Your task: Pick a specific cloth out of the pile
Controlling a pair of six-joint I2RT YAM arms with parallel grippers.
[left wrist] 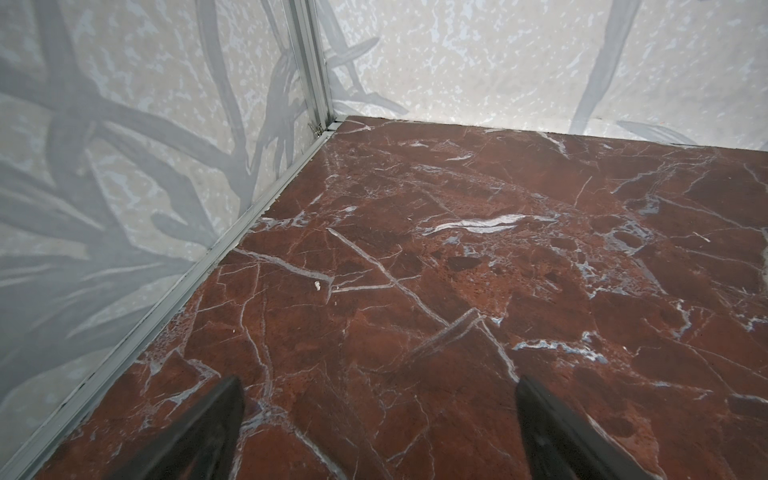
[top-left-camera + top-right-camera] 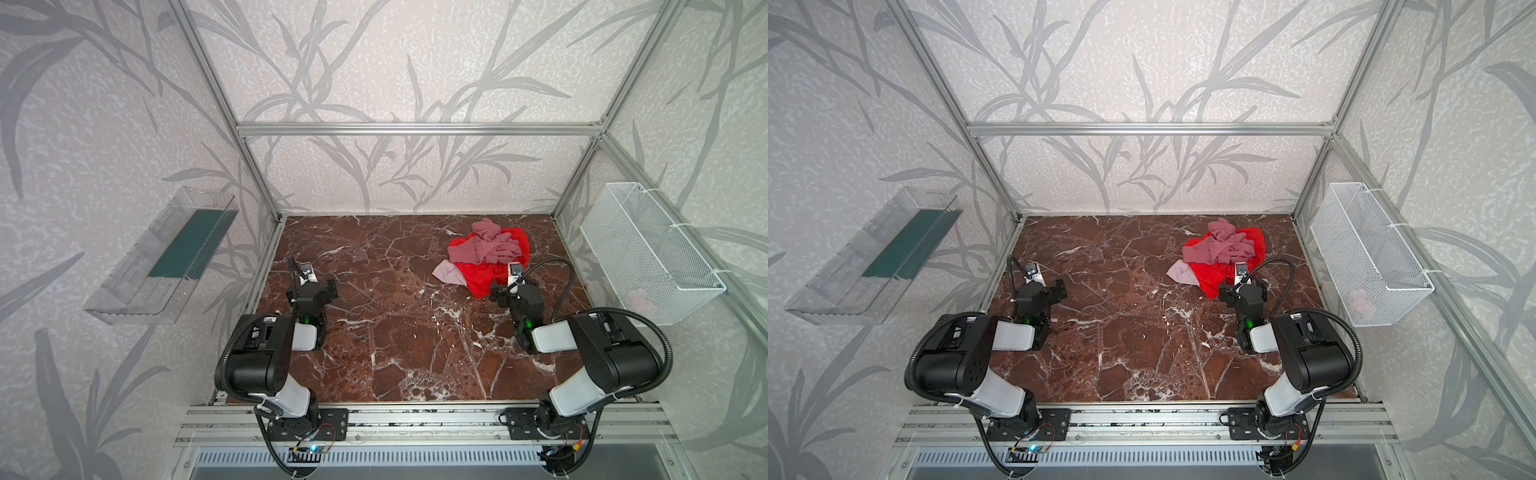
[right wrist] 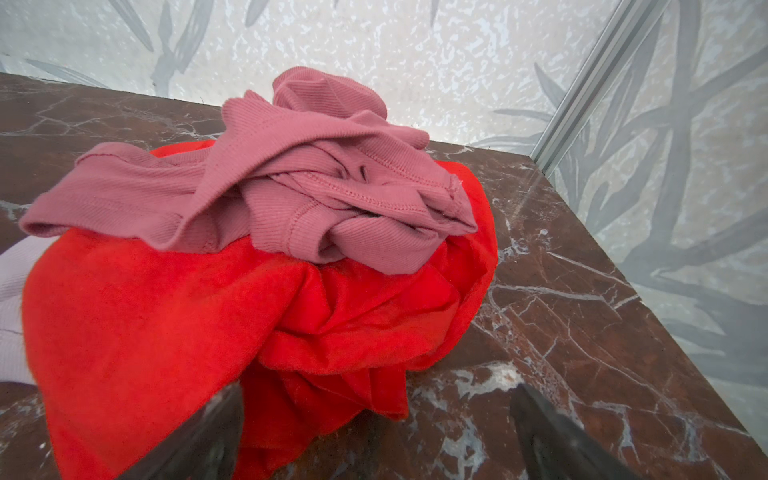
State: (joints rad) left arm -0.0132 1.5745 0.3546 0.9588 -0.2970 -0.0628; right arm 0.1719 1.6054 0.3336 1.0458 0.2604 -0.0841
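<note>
The pile [image 2: 490, 253] lies at the back right of the marble table [image 2: 395, 332]. A dusty-rose cloth [image 2: 486, 245] [image 3: 291, 183] sits crumpled on top of a bright red cloth [image 2: 482, 280] [image 3: 166, 332]. The pale lilac-pink cloth [image 2: 446, 272] [image 2: 1179, 272] pokes out at the pile's left front, mostly under the red one; in the right wrist view only a strip of the cloth [image 3: 10, 299] shows. My right gripper [image 2: 512, 284] [image 3: 378, 388] is open at the pile's near edge, with the red cloth's hem between its fingers, ungripped. My left gripper [image 2: 318, 284] [image 1: 379, 380] is open over bare marble, far left.
A white wire basket [image 2: 648, 249] hangs on the right wall and a clear plastic bin [image 2: 162, 257] on the left wall. Aluminium frame rails [image 1: 249, 216] edge the table, and the pile sits close to the back right corner post [image 3: 582, 87].
</note>
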